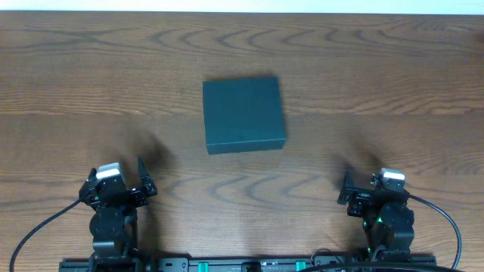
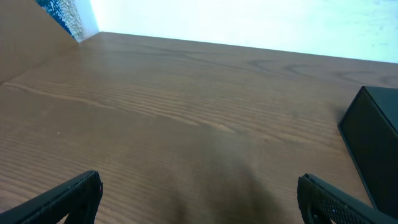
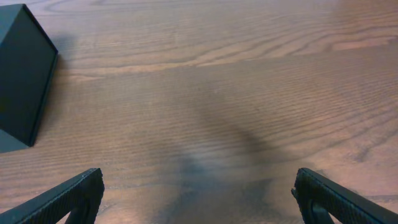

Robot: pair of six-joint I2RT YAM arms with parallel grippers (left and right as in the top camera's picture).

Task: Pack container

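Box [image 1: 243, 113] noted at centre of desk [image 1: 393, 68], lid [image 1: 240, 102] shut, well apart from both arms. Left fingers [image 2: 68, 196] and right fingers [image 3: 339, 199] seen spread wide, empty. Box judged light, stiff, matte, non-slip; too broad for pinch across; lid edge advised as hold. Hinge side not determined.

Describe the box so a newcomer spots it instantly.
On the wooden table, look at the middle, beyond the left arm and the right arm. The box is dark teal, roughly square and closed; unlike the black arms, it is a plain matte block.
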